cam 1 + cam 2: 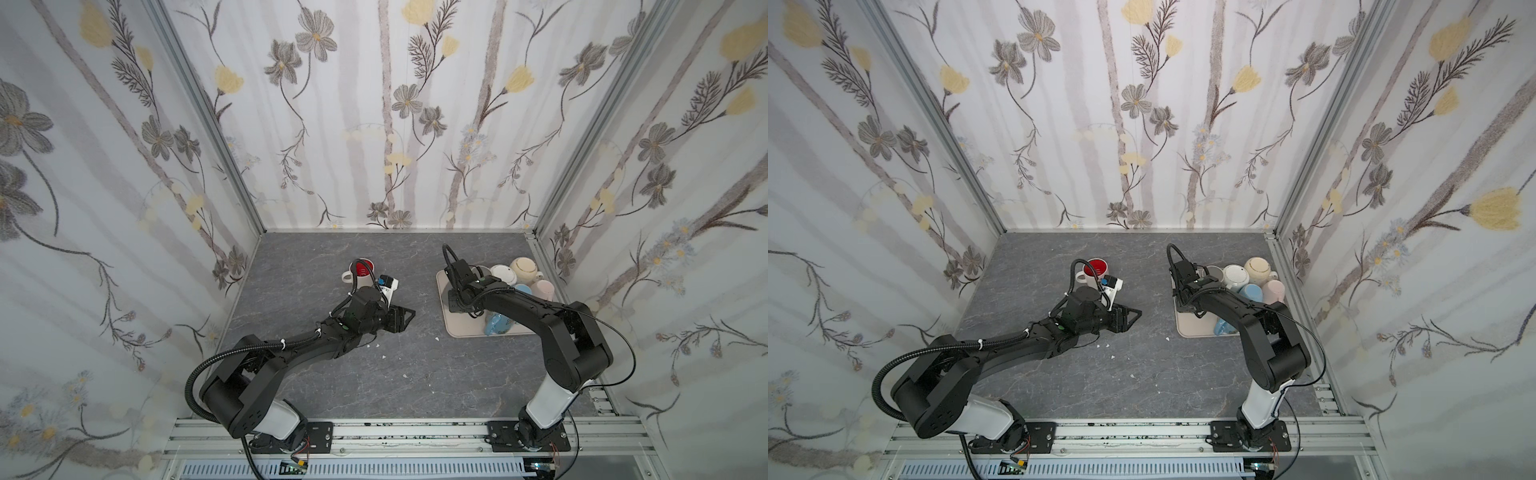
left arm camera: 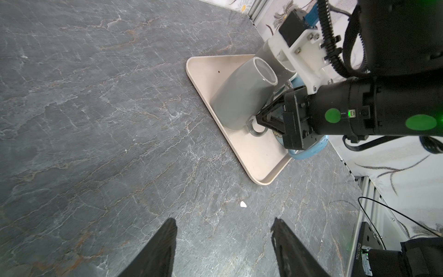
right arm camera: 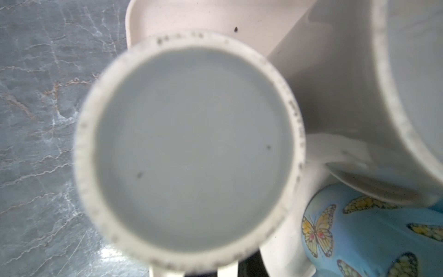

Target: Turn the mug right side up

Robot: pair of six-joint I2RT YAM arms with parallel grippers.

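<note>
The grey mug stands upside down and tilted on the beige tray, its base uppermost. My right gripper is shut on the mug's handle low at its side. In the right wrist view the mug's pale base fills the frame and hides the fingers. In both top views the right arm covers most of the mug. My left gripper is open and holds nothing, hovering over bare table left of the tray.
On the tray crowd a white mug, a cream mug, a pink mug and a blue butterfly mug. A white mug with a red inside stands upright behind the left arm. Small white chips dot the table.
</note>
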